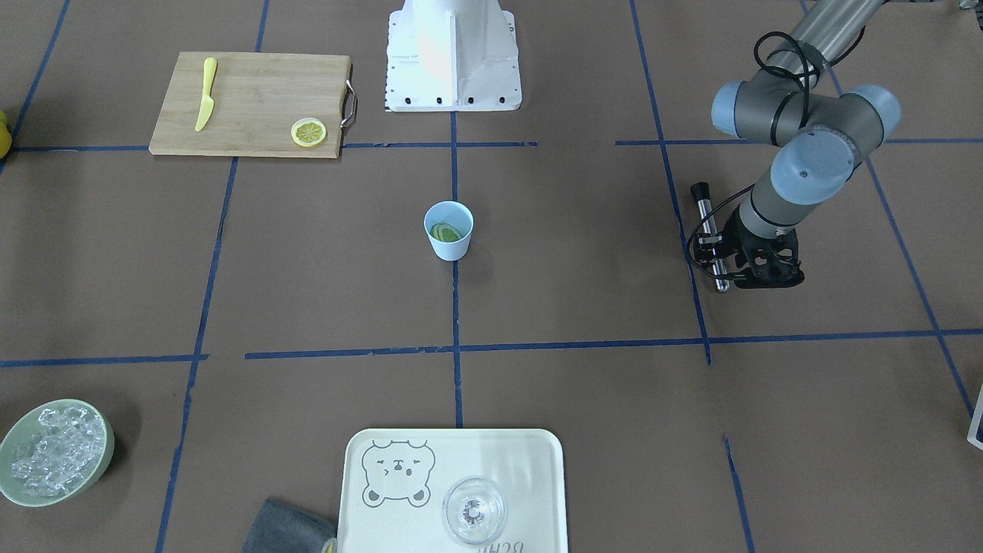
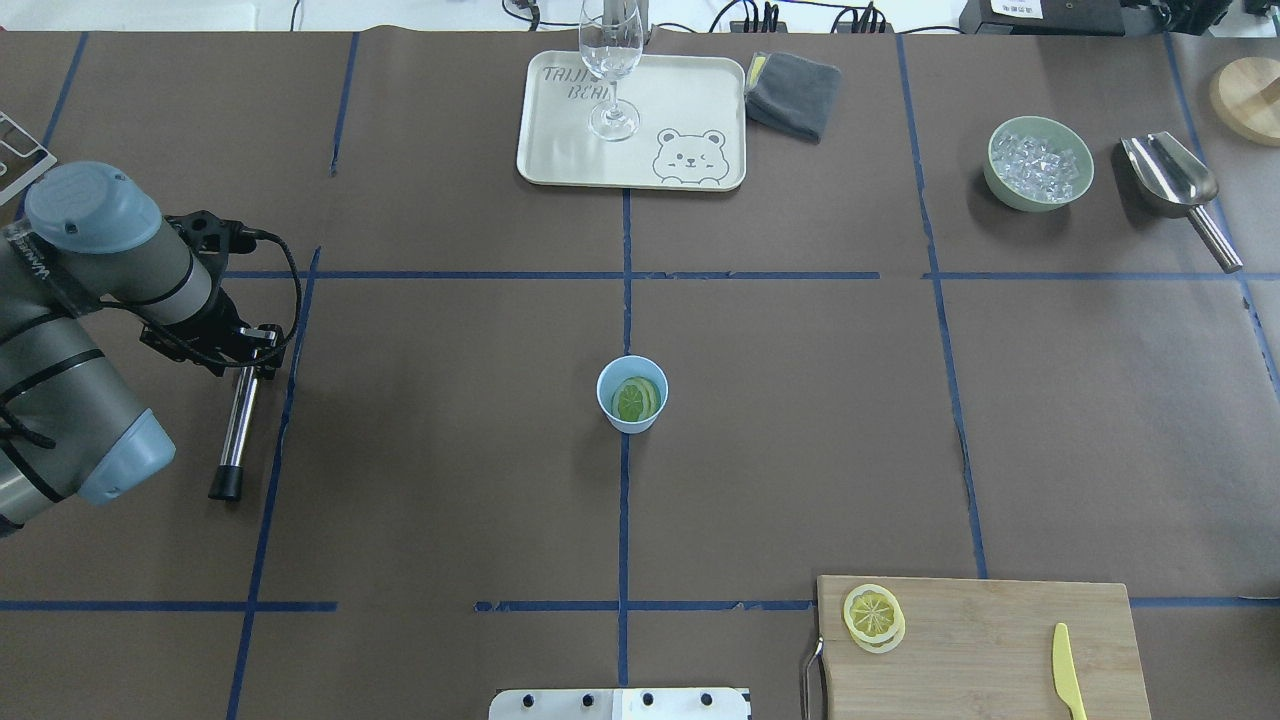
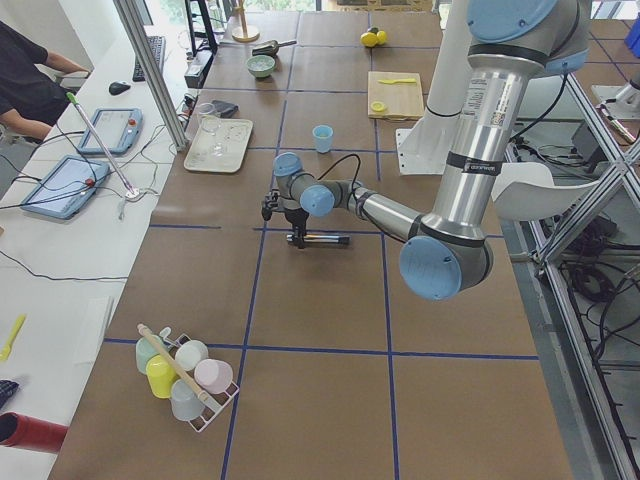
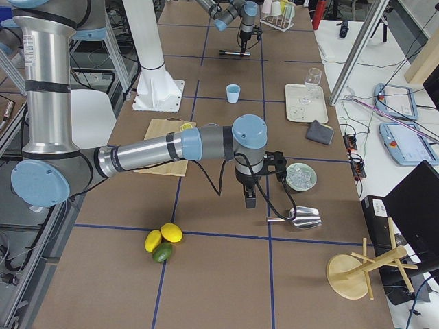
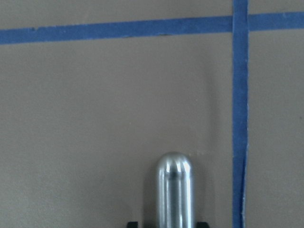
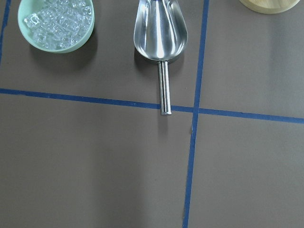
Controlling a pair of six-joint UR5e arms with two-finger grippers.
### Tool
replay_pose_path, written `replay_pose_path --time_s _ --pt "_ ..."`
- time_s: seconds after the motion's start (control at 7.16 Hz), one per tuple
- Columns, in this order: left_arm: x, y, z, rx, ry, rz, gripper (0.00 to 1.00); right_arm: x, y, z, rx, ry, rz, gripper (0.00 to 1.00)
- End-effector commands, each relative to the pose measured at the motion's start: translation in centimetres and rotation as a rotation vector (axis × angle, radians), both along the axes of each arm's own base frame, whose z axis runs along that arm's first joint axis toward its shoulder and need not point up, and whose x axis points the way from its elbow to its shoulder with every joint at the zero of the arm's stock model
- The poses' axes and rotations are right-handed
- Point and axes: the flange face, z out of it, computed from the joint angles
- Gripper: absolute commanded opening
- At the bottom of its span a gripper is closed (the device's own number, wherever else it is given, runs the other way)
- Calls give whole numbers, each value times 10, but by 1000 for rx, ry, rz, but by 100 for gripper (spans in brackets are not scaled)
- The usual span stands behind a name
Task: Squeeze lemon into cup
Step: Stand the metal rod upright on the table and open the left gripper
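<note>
The pale-blue cup (image 2: 632,394) stands upright at the table's middle, also in the front view (image 1: 448,230). Greenish-yellow slices (image 2: 636,399) lie inside it. A yellow lemon slice (image 2: 873,613) lies on the wooden cutting board (image 2: 1000,630), with the edge of a second slice showing beneath it. My left gripper (image 2: 258,348) is far to the cup's left, opening around a metal rod with a black tip (image 2: 236,430) that lies low over the table; the rod's rounded end shows in the left wrist view (image 5: 174,190). My right gripper (image 4: 248,197) shows only in the exterior right view, open and empty.
A yellow knife (image 2: 1068,668) lies on the board. A tray (image 2: 560,150) with a clear glass (image 2: 611,70) and a grey cloth (image 2: 793,92) are at the far side. A green bowl of ice (image 6: 56,21) and a metal scoop (image 6: 160,33) lie below my right wrist.
</note>
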Motion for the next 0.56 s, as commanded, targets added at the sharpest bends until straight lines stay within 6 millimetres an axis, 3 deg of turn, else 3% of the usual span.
replay_pose_path --time_s 0.0,0.14,0.42 --pt "-11 -1 -25 39 29 -13 100 0 -1 -1 2 0 0 100" --pt "-38 -11 -51 65 62 -58 100 0 -1 -2 3 0 1 100" --pt "-79 -31 -69 79 72 -131 100 0 -1 -2 3 0 1 100"
